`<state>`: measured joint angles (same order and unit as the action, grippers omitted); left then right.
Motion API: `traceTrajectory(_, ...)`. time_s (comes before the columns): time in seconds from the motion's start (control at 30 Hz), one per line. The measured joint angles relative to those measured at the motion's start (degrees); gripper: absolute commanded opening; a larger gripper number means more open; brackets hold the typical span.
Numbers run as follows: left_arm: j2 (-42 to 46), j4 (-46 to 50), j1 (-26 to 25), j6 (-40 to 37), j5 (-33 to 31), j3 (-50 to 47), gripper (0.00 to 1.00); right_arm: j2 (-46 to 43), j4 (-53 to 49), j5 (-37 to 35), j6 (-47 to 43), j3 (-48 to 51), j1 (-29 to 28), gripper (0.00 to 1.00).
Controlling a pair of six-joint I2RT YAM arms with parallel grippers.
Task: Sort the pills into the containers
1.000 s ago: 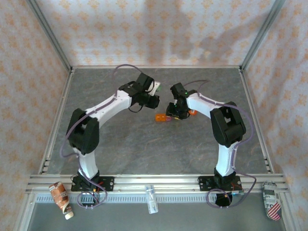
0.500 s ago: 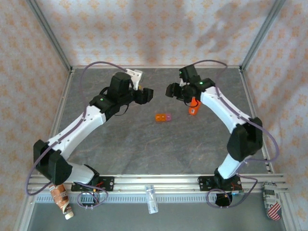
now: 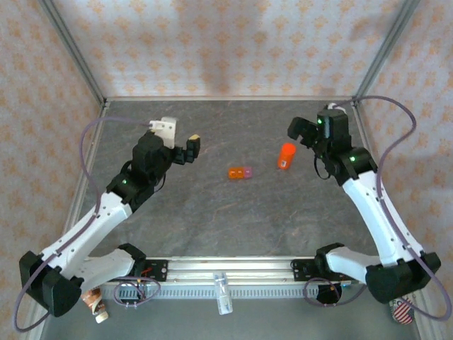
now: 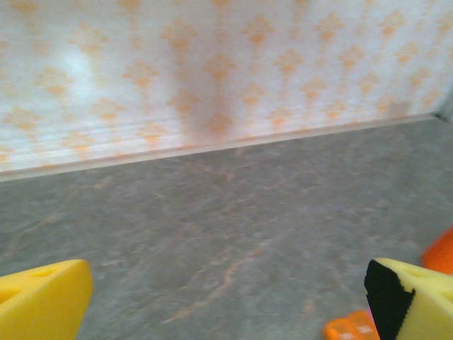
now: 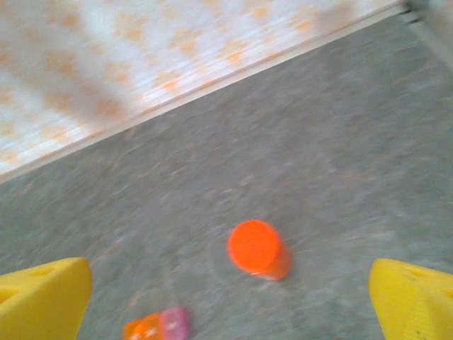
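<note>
Three joined compartments, two orange and one pink, make up the containers point(image 3: 240, 173), which are seen from the top view lying flat near the middle of the grey surface point(image 3: 212, 219), between the two arms. An upright orange bottle point(image 3: 285, 156) is stood just to their right and a little further back, apart from them.

From above, the left hand point(image 3: 190, 147) is seen raised to the left of the containers and the right hand point(image 3: 303, 133) beyond the bottle, both well clear of the box. How far they are spread is told better by the wrist views: the left hand point(image 4: 226, 304) and the right hand point(image 5: 226, 304) are each opened wide, with nothing held between the yellow fingertips.

In the left wrist view an orange corner of the containers point(image 4: 352, 328) is caught at the bottom edge. In the blurred right wrist view the containers point(image 5: 157, 326) are shown with orange left and pink right, and the bottle point(image 5: 258, 248) is seen cap-on. Pills cannot be made out.
</note>
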<state>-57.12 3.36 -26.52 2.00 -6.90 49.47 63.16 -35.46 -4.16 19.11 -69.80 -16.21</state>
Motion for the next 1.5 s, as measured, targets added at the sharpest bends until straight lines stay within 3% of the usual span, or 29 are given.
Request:
traceTrajectory(0.2, 5.31, -9.33, 5.88, -3.78, -4.61, -12.48, 1.0, -4.2, 6.54, -11.41, 0.44, 12.57, 5.64, 1.0)
traceTrajectory(0.33, 6.4, -14.47, 11.58, -4.33, -5.42, -19.15, 1.0, -4.33, 11.8, -15.23, 1.27, 19.91, 9.86, 1.0)
traceTrajectory(0.6, 1.53, -26.18, 23.34, -4.48, -4.02, -27.98, 1.0, -2.86, 25.11, -20.68, -0.07, 30.95, 14.08, 1.0)
traceTrajectory(1.03, -9.68, -38.07, 24.57, -4.81, 0.72, -29.0, 1.0, 4.13, 41.77, -21.03, -6.21, 38.12, 14.38, 1.0)
traceTrajectory(1.5, -30.12, -57.37, 24.65, -4.09, 8.22, -33.11, 1.0, 13.42, 67.1, -11.19, -14.53, 47.04, 14.38, 1.0)
